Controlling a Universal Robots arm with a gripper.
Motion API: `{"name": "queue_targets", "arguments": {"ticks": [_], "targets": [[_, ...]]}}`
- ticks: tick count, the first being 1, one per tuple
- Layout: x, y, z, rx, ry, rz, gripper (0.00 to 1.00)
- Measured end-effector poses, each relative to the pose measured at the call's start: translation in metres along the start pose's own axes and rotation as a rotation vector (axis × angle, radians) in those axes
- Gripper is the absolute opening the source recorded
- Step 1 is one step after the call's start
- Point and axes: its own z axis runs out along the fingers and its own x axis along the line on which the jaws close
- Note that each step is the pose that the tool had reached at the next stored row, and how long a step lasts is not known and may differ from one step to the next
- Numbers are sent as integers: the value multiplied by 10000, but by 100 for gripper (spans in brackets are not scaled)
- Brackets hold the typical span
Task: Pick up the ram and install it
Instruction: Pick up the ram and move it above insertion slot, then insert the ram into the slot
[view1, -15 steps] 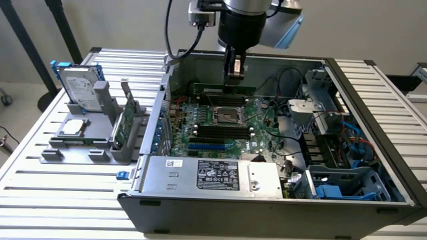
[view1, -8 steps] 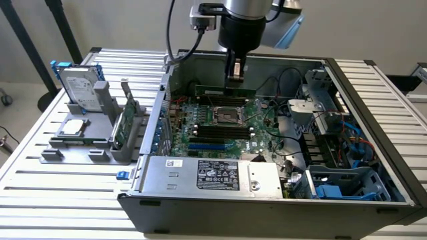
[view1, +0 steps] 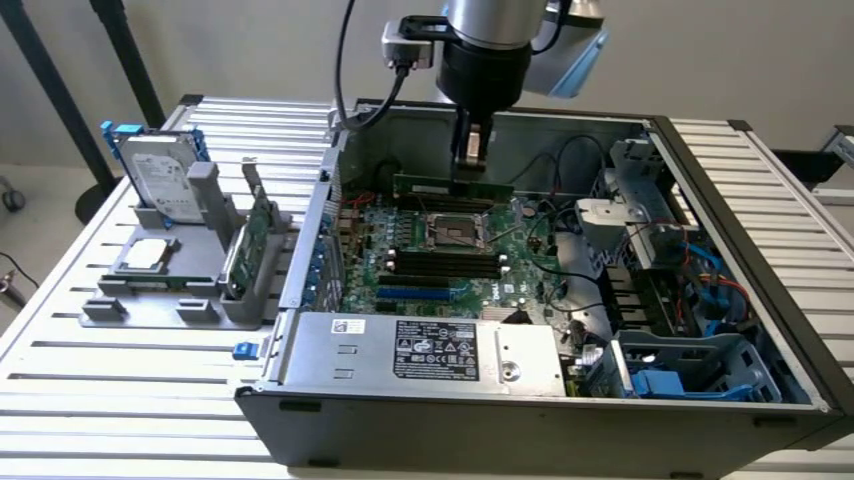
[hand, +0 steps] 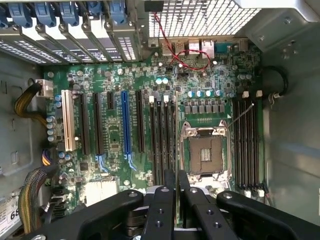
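Over the motherboard (view1: 387, 215) inside the open computer case (view1: 534, 430), the gripper (view1: 470, 172) hangs with its fingers nearly closed, pinching the ram (view1: 424, 184) by its upper edge; the green stick sits level, just beyond the processor socket (view1: 454, 232)

Read "68" on white label (hand: 9, 216) at case edge beside cable bundle; rest cut off by frame. Noted white print and logos on black label (view1: 437, 352) of power supply (view1: 327, 362), too small to read. Same for white sticker (view1: 350, 325) there, and for hard drive (view1: 163, 175) label. Found nothing legible on ram (view1: 454, 186) or motherboard (hand: 115, 140).
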Motion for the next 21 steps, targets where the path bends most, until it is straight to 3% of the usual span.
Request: {"name": "queue_targets", "arguments": {"ticks": [6,8,21], "targets": [[-10,-2,62,213,29,-9,14],[-8,-3,89,258,45,-10,14],[-7,-4,107,266,61,-11,14]]}}
